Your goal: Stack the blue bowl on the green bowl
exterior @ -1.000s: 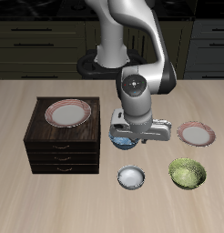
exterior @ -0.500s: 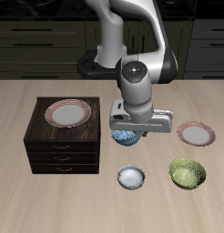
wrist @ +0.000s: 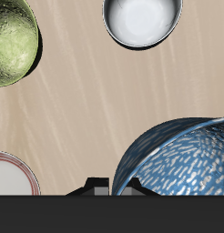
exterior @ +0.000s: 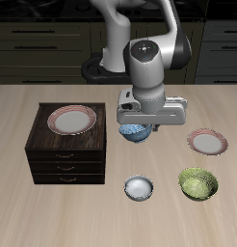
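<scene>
Dark wooden drawer cabinet [exterior: 69, 150] with a pink-rimmed plate [exterior: 72, 120] on top stands toward one end of the desk [exterior: 24, 207]; not involved. Next across, the tool [exterior: 137, 126] hangs over the middle of the desk, clenched on the rim of the blue bowl [exterior: 134, 132]. In the wrist view the blue bowl [wrist: 178, 162] sits right at the fingers, rim pinched. Bowl appears lifted clear of the desk surface; shadow below it is hard to read, so this is a judgement.

Small white bowl [exterior: 139, 187] lies nearer the desk's front edge, almost directly under the line from the tool to that edge. Green bowl [exterior: 197, 182] sits beside the white one, also near the front edge, apart from it. Second pink-rimmed plate [exterior: 207, 143] lies farther back from the green bowl.

Key relation: target lies diagonally from the carried bowl, toward the front edge and sideways past the white bowl. Carry must cover both offsets before lowering.
</scene>
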